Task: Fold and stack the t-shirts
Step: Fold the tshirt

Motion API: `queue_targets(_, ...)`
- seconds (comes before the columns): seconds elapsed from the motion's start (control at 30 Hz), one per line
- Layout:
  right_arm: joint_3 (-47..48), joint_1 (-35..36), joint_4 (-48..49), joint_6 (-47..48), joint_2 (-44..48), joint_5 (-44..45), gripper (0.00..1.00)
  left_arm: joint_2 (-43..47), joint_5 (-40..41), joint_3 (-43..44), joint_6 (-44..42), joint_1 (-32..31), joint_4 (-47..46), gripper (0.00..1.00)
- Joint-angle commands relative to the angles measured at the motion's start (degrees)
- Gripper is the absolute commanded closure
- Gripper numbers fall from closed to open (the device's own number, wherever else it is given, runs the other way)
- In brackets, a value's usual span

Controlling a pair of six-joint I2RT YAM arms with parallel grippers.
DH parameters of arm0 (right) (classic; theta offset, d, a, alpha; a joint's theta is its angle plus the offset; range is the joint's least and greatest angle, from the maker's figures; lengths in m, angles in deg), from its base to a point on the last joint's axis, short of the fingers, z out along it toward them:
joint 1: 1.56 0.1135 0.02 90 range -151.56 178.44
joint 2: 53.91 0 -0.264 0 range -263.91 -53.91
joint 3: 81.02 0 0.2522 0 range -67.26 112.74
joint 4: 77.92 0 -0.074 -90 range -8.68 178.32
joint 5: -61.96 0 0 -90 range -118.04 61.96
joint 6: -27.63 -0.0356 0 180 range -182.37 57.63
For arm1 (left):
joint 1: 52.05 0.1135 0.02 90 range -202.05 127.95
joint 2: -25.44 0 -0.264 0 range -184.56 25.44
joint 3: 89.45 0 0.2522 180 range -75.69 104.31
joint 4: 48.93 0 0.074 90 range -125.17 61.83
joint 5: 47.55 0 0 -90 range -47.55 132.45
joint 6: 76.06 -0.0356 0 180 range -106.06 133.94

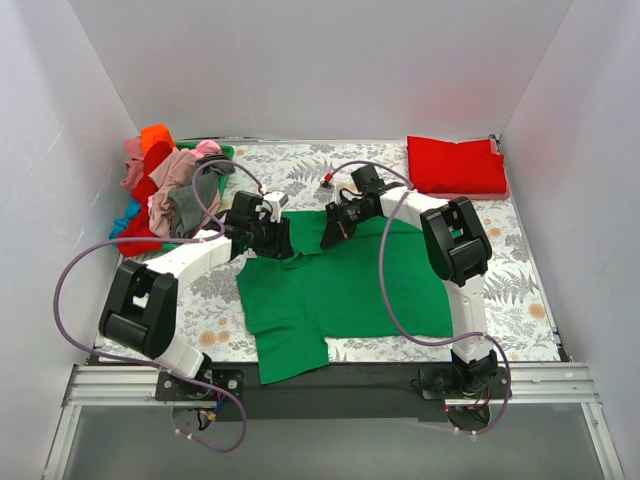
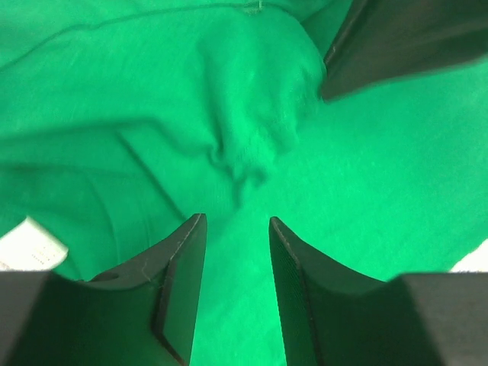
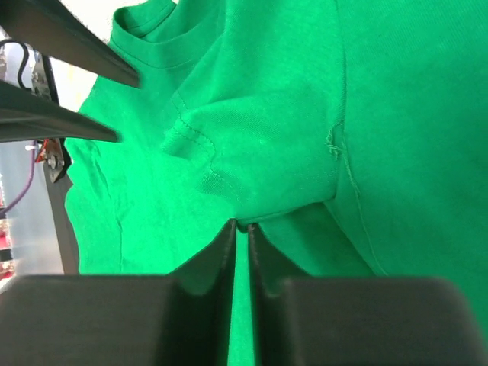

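Observation:
A bright green t-shirt (image 1: 340, 290) lies spread across the middle of the table, its lower part hanging over the front edge. My left gripper (image 1: 290, 245) is open just above the shirt's upper left part, and in the left wrist view (image 2: 236, 225) green cloth (image 2: 152, 114) lies under it. My right gripper (image 1: 328, 232) is close beside it and is shut on a folded edge of the green shirt (image 3: 259, 137), pinched at the tips (image 3: 240, 226). A folded red t-shirt (image 1: 455, 165) lies at the back right. Several crumpled t-shirts (image 1: 160, 190) are heaped at the back left.
A grey-white floral cloth (image 1: 520, 290) covers the table. A green basket (image 1: 218, 149) shows behind the heap. White walls close in the left, back and right. The left gripper's fingers (image 3: 69, 46) show in the right wrist view. A small red-tipped cable plug sits on the right gripper.

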State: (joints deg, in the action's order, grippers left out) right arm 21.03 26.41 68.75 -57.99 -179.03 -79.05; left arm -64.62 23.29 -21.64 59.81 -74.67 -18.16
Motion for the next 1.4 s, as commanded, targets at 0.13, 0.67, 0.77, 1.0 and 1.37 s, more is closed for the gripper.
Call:
queue_targets(0.13,1.1,-2.3,0.1,-0.9,0.7,0.3,0.99,8.6,2.9,-6.8,3.8,0.3,-1.5,0.6)
queue_targets(0.67,0.5,-4.2,-0.3,-0.5,0.7,1.1,0.99,2.2,-1.0,-7.0,6.6,-0.2,-4.3,0.52)
queue_targets(0.77,0.7,-4.3,-0.6,-0.4,0.6,2.0,0.99,1.1,-0.9,-6.8,6.8,-0.6,-4.7,0.53)
queue_targets(1.0,1.2,-5.4,-1.0,-0.4,0.5,3.0,0.99,-2.1,1.1,-5.4,7.1,-2.1,-4.8,0.58)
queue_targets(1.37,1.4,-5.8,-1.3,-0.7,0.0,1.5,0.99,-4.0,9.0,-2.6,7.5,-5.2,-3.0,0.65)
